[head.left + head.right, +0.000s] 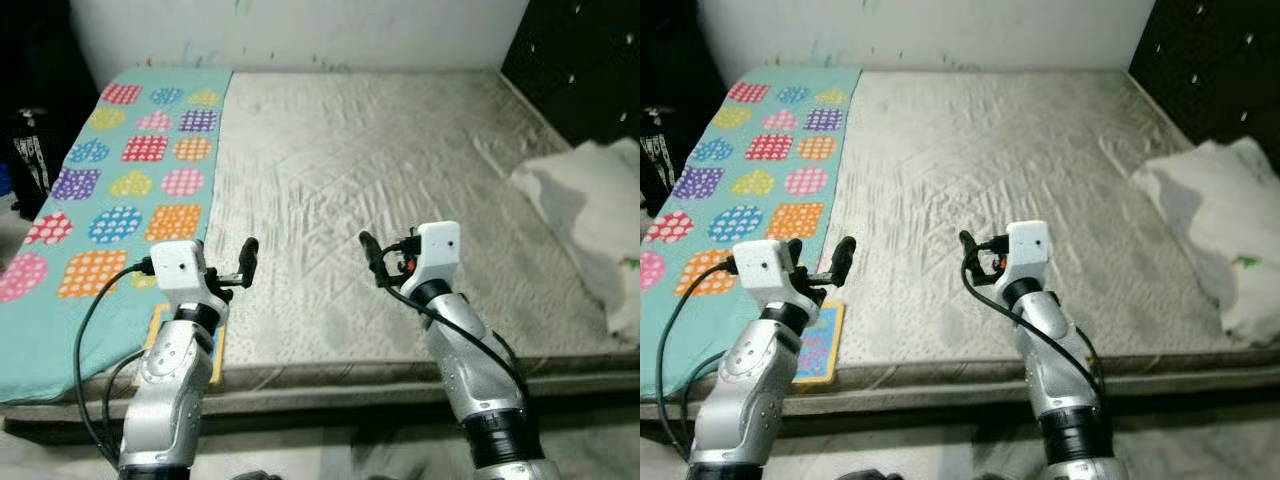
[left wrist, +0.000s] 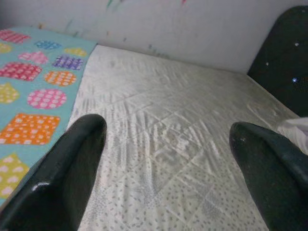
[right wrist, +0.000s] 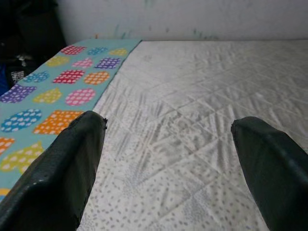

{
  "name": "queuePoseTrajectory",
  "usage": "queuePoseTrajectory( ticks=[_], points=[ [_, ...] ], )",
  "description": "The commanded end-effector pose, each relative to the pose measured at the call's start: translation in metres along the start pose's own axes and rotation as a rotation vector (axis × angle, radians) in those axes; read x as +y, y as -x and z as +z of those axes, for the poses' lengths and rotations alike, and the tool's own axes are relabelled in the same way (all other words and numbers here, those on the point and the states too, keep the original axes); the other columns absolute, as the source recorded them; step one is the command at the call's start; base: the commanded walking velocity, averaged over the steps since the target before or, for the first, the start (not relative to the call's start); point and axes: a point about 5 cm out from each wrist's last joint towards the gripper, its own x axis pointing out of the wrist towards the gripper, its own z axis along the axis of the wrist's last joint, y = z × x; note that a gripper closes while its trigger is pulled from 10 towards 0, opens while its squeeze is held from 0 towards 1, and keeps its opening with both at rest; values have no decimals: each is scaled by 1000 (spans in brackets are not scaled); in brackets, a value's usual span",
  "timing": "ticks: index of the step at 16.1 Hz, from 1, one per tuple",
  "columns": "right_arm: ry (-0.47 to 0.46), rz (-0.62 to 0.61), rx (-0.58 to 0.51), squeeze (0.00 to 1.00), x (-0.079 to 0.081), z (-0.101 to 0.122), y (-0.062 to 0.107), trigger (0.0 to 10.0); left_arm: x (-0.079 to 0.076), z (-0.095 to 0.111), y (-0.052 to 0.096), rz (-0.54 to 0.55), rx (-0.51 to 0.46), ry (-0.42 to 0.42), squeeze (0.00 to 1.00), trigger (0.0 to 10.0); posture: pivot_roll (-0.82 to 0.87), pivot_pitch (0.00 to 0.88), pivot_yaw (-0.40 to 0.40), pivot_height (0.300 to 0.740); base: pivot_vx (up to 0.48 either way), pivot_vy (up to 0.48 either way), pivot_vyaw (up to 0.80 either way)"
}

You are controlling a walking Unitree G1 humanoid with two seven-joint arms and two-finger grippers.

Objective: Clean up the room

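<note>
Ahead of you lies a bare grey mattress [image 1: 400, 180], with a teal blanket [image 1: 130, 170] of coloured patches spread along its left side. A crumpled white sheet [image 1: 590, 210] is heaped at the right edge, well apart from both arms. Your left gripper [image 1: 247, 262] hovers over the near edge just beside the blanket, fingers [image 2: 67, 178] spread wide, holding nothing. Your right gripper [image 1: 368, 252] hangs over the near middle of the mattress, likewise wide open and empty
</note>
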Motion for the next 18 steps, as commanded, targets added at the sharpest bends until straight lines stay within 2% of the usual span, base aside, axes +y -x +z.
queuePoseTrajectory(
  ticks=[1,18],
  points=[
    [-8,5,-3,0,1,2,0,10000,2,2,1,-6,-3,-7,0,10000,20,115,-11,740,0,458,0],
    [-19,31,16,0,5,0,-1,10000,1,2,1,-12,-4,13,0,10000,19,118,-10,740,0,455,0]
  ],
)
